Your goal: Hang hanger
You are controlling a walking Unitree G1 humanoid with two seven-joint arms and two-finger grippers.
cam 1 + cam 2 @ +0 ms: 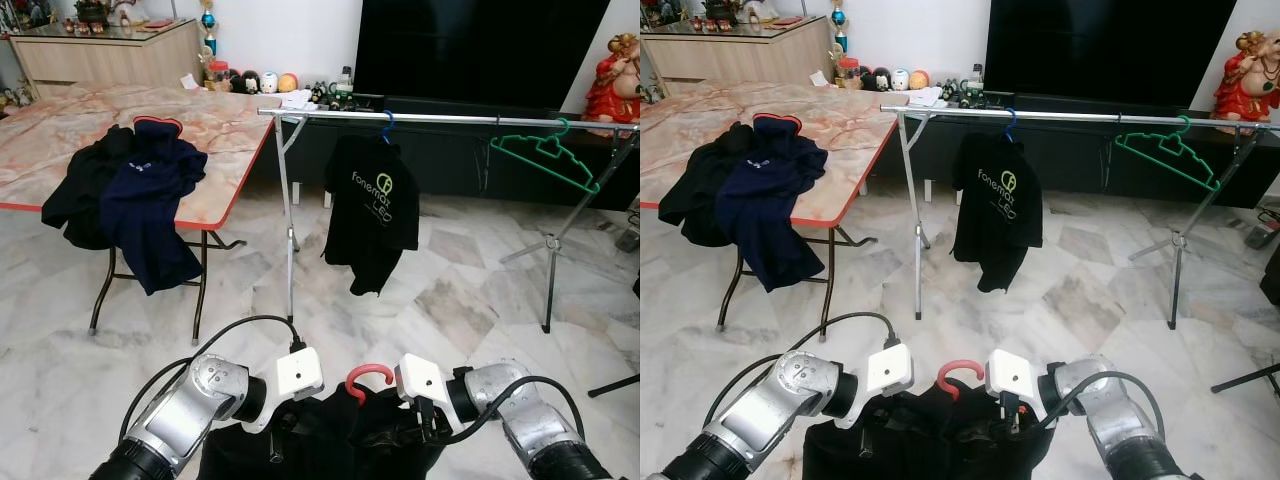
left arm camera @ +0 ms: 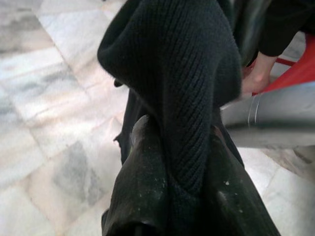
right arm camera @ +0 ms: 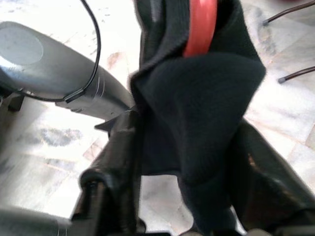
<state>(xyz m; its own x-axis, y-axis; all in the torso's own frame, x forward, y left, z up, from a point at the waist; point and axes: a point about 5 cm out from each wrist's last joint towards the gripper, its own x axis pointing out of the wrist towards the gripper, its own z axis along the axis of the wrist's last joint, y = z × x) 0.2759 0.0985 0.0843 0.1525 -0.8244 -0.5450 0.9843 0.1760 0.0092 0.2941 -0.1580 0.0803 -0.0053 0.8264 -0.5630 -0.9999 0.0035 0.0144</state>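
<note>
A red hanger carrying a black garment is being gripped at one shoulder by the left gripper, with the right gripper open around the cloth, well short of the rail. Slack cloth may be slipping from the closed fingers, dropping the hanger.

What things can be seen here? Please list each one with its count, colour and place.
Rail: one, silver, across the room ahead.
Hung shirt: one, black, on a blue hanger on the rail.
Empty hanger: one, green, on the rail, towards the right.
Table: one, marble-patterned top with red edge, on the left.
Clothes: dark navy and black, draped over the table edge.
Television: one, black, behind the rail.
Held garment: one, black, between the grippers.
Red hanger: one, its hook above the held garment.
Left gripper: shut on the held garment.
Right gripper: open around the held garment.
</note>
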